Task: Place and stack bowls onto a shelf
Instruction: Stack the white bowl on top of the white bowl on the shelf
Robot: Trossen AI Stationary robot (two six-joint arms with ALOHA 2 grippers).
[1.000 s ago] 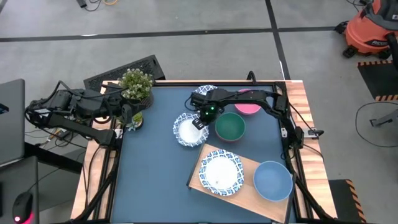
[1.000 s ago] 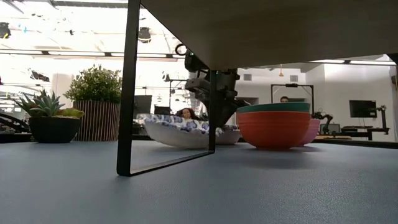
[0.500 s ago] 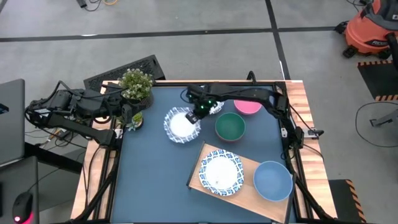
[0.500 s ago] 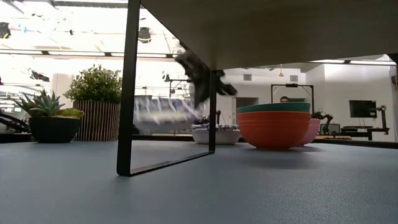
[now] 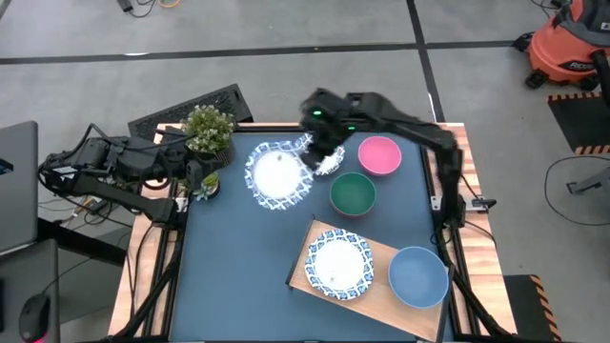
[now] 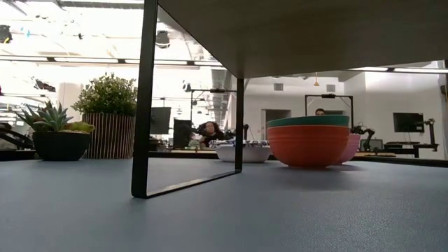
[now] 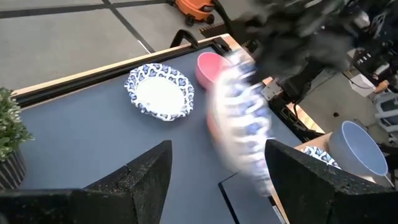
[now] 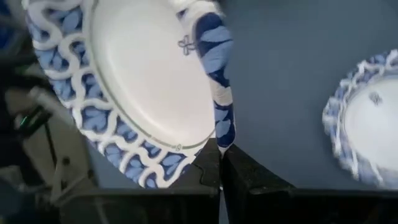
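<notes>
- Right tool [image 5: 313,152]: raised over the far middle of the table [image 5: 229,257], clenched on the rim of a white bowl with a blue patterned rim [image 5: 277,175]; the right wrist view shows the two dark fingers [image 8: 239,177] pinching that rim [image 8: 214,106] with the bowl tilted.
- Held bowl: hangs above the table, clear of its surface, near the potted green plant [image 5: 209,129].
- Second blue-rimmed bowl [image 5: 329,160]: rests on the table just beside the held one, toward the far edge; it also shows in the left wrist view [image 7: 159,99].
- Pink bowl [image 5: 378,155]: sits near the far right corner of the table.
- Teal-green bowl [image 5: 353,192]: sits just in front of the pink bowl; in the low view its outside is orange-red.
- Shelf [image 5: 367,295]: pale wooden board at the near right, raised on a dark metal leg [image 6: 143,105].
- On the shelf: a third blue-rimmed bowl [image 5: 336,264] and a plain blue bowl [image 5: 417,276], side by side.
- Left tool [image 7: 211,180]: waits at the table's left edge beside the plant, fingers spread and released.
</notes>
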